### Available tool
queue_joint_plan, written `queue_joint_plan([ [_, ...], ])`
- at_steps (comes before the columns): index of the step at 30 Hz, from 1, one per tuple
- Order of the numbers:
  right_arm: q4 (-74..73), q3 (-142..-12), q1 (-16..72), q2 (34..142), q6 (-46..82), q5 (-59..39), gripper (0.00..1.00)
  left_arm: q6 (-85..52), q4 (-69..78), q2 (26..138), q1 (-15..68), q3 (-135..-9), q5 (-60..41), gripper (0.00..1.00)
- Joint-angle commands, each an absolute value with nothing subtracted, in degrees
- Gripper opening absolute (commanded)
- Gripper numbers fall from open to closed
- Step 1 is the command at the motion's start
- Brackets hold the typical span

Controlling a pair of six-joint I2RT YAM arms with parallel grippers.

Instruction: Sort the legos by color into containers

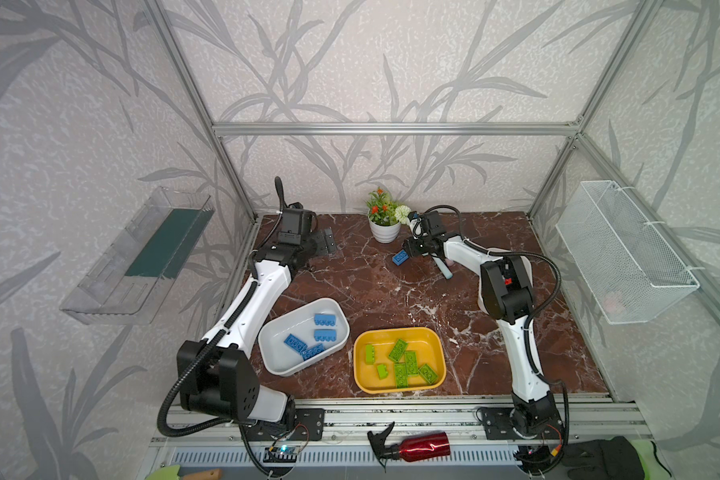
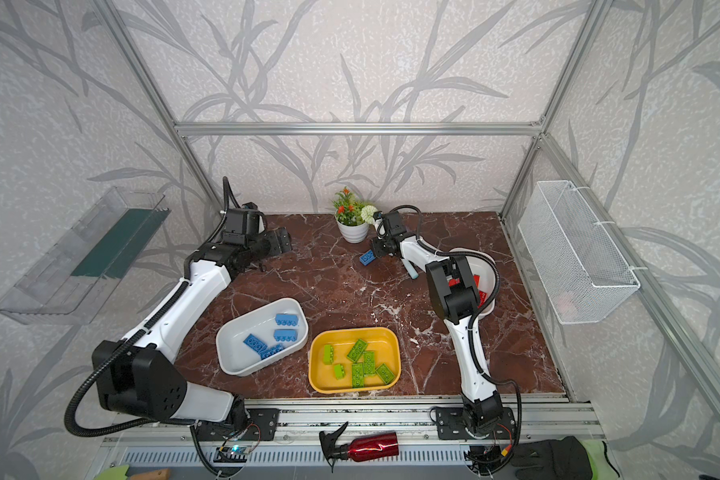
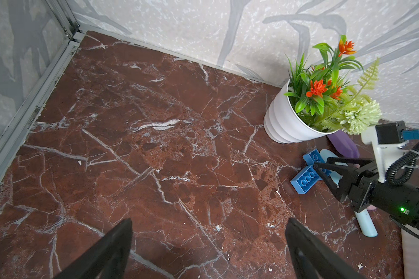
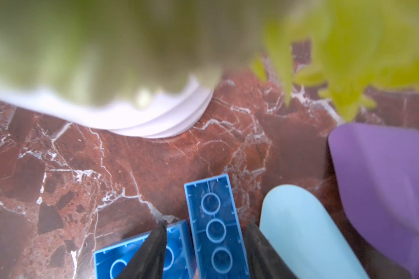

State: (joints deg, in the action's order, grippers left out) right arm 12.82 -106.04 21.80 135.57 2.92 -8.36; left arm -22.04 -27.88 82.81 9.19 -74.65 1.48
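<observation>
Pickup of a stray blue brick [image 4: 211, 200], by the look of it. Lying hollow side up on the far side of the table [image 3: 155, 145], just beside the white flower pot [image 3: 283, 125] and against a second blue brick [image 4: 111, 261]. Straddled across its narrow width by the right pincer [image 4: 206, 224]: jaws partly apart, one finger in front of the neighbouring brick, a sliver of gap on that side, so no firm hold yet. Probably lined up on the short span for want of room between that neighbour and the pale blue shovel [image 4: 300, 229]; purple shovel [image 4: 385, 181] a little further off. Worth watching for the second brick dragged along.

Wide open and empty, the left pincer [image 3: 208, 241], hovering over bare table at the far left, likely parked clear of the reach.

Sorted already, judging by contents: blue in the white tub [image 1: 279, 345], green in the yellow tub [image 1: 431, 343], both near the front edge. Destination for this brick, then: the white tub, back across the table.
</observation>
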Motion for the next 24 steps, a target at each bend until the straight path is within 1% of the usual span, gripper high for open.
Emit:
queue_joint_plan([
  [1,15.87,-107.52,21.85,136.75,4.97,-8.19,0.53,-21.58,-28.3,81.23,8.82,-74.82,1.27,0.98],
  [10,15.18,-105.45,21.29,136.14,6.54,-9.7,0.53,-22.08,-28.13,80.92,8.7,-75.05,1.23,0.97],
  [14,16.43,-106.72,20.57,137.06,7.25,-10.81,0.53,-22.23,-28.28,80.68,8.75,-75.22,1.41,0.97],
  [20,17.93,-106.92,20.57,137.47,7.46,-11.29,0.47,-22.23,-28.77,80.07,8.75,-75.24,1.54,0.97],
  [24,17.6,-105.06,20.57,136.44,7.98,-11.61,0.45,-22.4,-28.8,79.23,8.72,-74.62,2.02,0.97],
])
